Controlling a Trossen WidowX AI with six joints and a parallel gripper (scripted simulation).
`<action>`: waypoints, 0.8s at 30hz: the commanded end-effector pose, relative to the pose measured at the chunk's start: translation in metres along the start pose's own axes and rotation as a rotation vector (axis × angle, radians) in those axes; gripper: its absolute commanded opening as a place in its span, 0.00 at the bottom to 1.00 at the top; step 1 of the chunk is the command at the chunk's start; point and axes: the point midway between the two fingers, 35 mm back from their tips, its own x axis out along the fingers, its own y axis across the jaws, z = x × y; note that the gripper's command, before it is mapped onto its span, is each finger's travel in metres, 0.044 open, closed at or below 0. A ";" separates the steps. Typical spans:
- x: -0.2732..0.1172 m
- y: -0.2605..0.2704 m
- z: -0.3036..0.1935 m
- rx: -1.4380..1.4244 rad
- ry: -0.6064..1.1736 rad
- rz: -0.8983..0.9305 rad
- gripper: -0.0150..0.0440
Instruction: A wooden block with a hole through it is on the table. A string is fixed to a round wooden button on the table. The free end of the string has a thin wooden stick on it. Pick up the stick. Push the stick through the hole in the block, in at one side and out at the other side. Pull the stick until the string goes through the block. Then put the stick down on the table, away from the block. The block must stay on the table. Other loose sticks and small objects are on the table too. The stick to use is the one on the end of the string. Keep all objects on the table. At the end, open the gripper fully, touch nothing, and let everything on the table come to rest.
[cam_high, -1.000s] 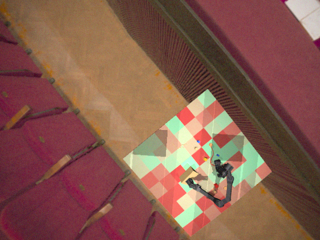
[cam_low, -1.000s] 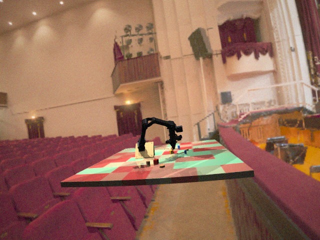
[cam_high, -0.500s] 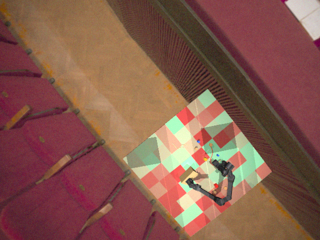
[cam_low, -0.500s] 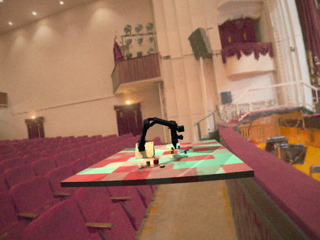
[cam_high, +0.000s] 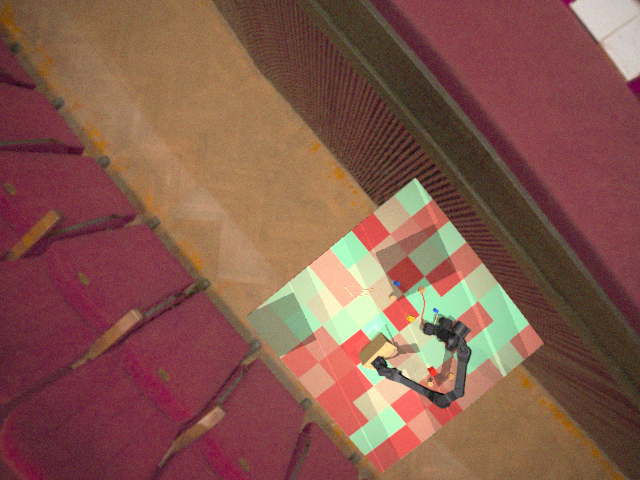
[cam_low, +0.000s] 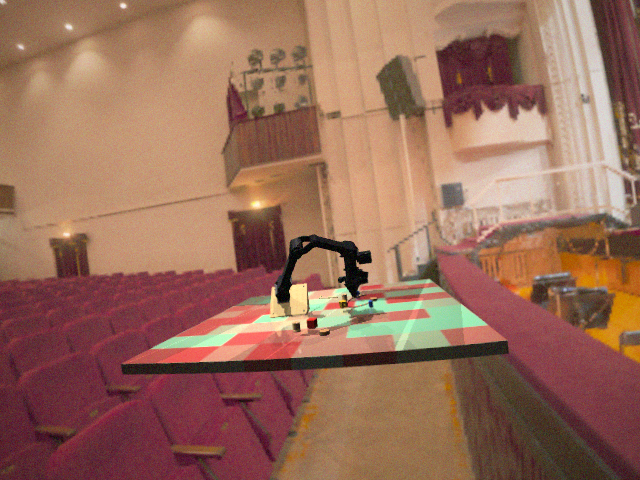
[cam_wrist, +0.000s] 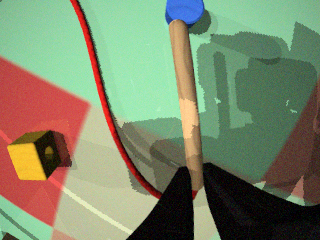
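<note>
One step of the task, the picking up, looked done. At left centre of the wrist view lay a yellow block; at lower centre the gripper was clamped on the wooden stick. Threading, pulling through and putting down remained.

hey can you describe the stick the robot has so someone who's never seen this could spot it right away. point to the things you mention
On the patchwork table (cam_high: 379, 459) (cam_low: 315, 363), find the black arm (cam_high: 461, 374) (cam_low: 325, 242) and follow it to its hand (cam_high: 424, 329) (cam_low: 355, 295) (cam_wrist: 198, 172). Pinched there is a thin, round-ended wooden stick (cam_wrist: 187, 100). Unlike the loose pale sticks (cam_high: 356, 292), it has a red string (cam_high: 423, 307) (cam_wrist: 102, 102) at its gripped end.
</note>
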 end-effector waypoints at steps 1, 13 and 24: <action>-0.001 -0.003 0.004 -0.130 -0.001 -0.005 0.25; 0.000 -0.006 0.015 -0.550 -0.001 -0.007 0.25; 0.001 -0.009 0.026 -0.934 0.001 -0.008 0.25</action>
